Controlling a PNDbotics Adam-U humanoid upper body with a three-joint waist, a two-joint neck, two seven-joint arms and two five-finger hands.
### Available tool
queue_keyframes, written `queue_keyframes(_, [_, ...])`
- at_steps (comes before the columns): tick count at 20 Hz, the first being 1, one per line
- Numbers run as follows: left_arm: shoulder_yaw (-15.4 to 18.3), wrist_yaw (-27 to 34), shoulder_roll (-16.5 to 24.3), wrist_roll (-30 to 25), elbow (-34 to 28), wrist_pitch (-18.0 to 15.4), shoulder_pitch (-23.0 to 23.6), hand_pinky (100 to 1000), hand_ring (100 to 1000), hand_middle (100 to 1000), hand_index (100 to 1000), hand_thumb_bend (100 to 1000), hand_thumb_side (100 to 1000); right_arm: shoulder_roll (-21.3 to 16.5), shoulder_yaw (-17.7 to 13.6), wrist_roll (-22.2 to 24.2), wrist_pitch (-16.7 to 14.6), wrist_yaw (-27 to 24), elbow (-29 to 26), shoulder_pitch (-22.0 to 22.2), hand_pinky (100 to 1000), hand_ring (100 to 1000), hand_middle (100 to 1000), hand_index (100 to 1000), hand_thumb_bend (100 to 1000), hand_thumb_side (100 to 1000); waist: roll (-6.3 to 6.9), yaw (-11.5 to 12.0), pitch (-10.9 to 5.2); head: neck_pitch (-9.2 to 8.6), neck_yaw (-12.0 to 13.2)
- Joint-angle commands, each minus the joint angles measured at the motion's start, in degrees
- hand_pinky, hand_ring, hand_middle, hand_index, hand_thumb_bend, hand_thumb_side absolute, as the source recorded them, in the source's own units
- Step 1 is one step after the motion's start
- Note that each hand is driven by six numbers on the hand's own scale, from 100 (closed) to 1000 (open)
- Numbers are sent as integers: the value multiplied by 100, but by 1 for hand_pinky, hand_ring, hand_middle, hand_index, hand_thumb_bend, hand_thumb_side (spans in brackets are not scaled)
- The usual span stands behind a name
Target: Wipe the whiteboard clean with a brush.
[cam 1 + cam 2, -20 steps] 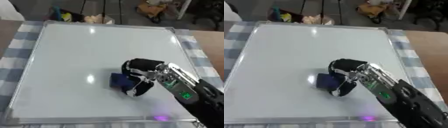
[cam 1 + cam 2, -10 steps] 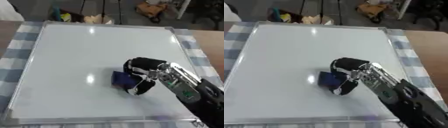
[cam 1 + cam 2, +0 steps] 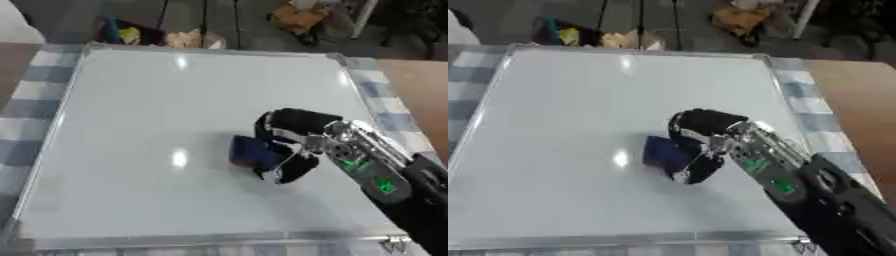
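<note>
A large whiteboard (image 3: 175, 110) with a silver frame lies flat and fills most of the view; its surface shows no marks, only light glare. My right hand (image 3: 289, 135) reaches in from the lower right, its fingers curled round a dark blue brush (image 3: 252, 151) that rests on the board right of the middle. The black and silver forearm (image 3: 385, 180) runs back to the lower right corner. My left hand shows in neither view.
A blue and white checked cloth (image 3: 26, 95) lies under the board, showing along its left and right sides. Brown table (image 3: 420, 90) shows at the right. Beyond the far edge stand stands, bags and boxes (image 3: 188, 37) on the floor.
The view has shifted and tilted a little. My right hand with the brush stays near the same spot on the board, edging slightly to the right.
</note>
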Motion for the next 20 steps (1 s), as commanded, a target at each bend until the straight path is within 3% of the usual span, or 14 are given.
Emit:
queue_keyframes(1, [-9,4,56,0,-102,-6,-41,381,707,604,589,148,933,-265,-150,-35,68,20,-158,-14,697,701,473,100,108,284,26,-11,-136,-79,-20])
queue_keyframes(11, [-7,4,77,8,-102,-22,-45,381,707,604,589,147,932,-556,-378,-136,216,96,-197,181,710,708,457,100,100,294,34,-42,-139,-105,-28])
queue_keyframes(20, [3,-20,105,8,-102,-24,-49,380,708,605,588,148,933,-971,-767,-249,452,-112,-199,527,713,708,448,100,100,294,-1,-67,-108,-51,40])
